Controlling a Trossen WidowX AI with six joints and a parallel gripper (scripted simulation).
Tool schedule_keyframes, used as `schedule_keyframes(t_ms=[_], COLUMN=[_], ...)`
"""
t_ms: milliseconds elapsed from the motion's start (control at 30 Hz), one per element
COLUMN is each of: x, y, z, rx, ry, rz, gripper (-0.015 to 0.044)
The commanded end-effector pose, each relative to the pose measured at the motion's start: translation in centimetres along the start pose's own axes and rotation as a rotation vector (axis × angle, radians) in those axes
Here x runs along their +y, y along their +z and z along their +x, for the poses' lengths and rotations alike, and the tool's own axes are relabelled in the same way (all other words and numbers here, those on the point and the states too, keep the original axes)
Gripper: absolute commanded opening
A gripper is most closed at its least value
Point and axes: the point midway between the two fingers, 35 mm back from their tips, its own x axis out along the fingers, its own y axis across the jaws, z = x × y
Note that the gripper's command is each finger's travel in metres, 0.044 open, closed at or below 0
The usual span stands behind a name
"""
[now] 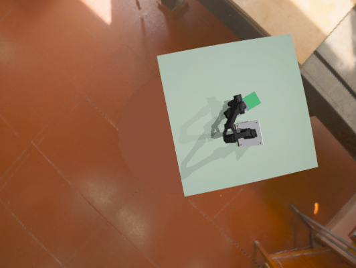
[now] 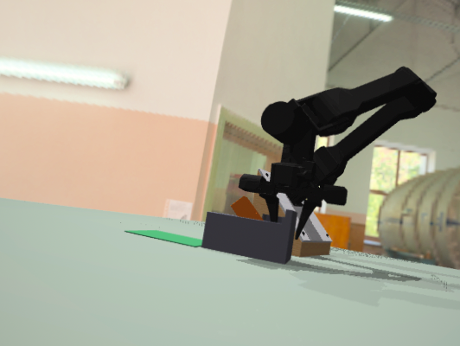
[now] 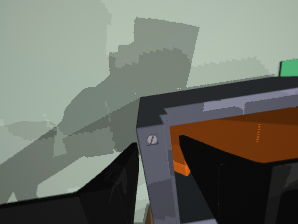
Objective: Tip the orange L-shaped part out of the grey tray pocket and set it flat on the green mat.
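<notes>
Gripper (image 1: 241,106) (image 2: 285,229) (image 3: 158,143) fingers stand parted and pinch nothing, one dipping into the tray (image 2: 246,237) (image 3: 155,175), the other outside its wall, probably to press the L end. The part (image 2: 246,208) (image 3: 230,132) sits tilted in the pocket, far end raised toward the mat (image 1: 252,100) (image 2: 166,238) (image 3: 290,68), presumably for pinching.

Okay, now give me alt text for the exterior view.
A black robot arm's end effector reaches down at a grey tray, one finger either side of its end wall; an orange part tilts up out of it, beside a green mat.
</notes>
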Motion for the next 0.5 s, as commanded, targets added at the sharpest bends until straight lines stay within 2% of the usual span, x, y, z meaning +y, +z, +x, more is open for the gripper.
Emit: schedule_keyframes(t_ms=[0,467], x=[0.1,0.6], y=[-0.3,-0.1], z=[0.5,-0.6], rx=[0.015,0.007], ry=[0.008,0.004], rz=[-0.003,-0.002], gripper=[0.018,0.018])
